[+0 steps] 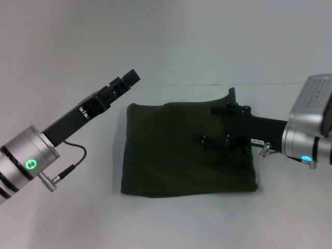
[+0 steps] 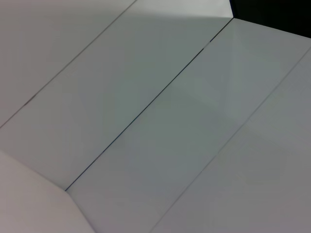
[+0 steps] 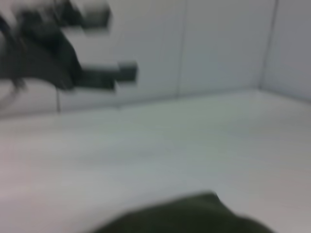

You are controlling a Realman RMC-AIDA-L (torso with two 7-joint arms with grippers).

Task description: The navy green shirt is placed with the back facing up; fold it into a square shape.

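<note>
Lying folded into a rough square on the white table (image 1: 62, 218), the navy green shirt (image 1: 181, 155) is overlapped by the right gripper (image 1: 215, 124), apparently parted and empty. The left gripper (image 1: 129, 79), raised beside it against pale seamed walls, is open and empty.

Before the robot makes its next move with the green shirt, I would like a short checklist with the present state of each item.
1. Shirt folded to a roughly square shape on the table: ok, four fairly straight sides.
2. Far right corner flat: not ok, a small peak of cloth stands up there.
3. Left gripper clear of the shirt: ok, it is raised beside the shirt's left edge, apart from the cloth.
4. Right gripper free of the cloth: cannot tell, it lies over the shirt's right part, black on dark fabric.
5. Lettering hidden: ok, only plain green shows.
</note>
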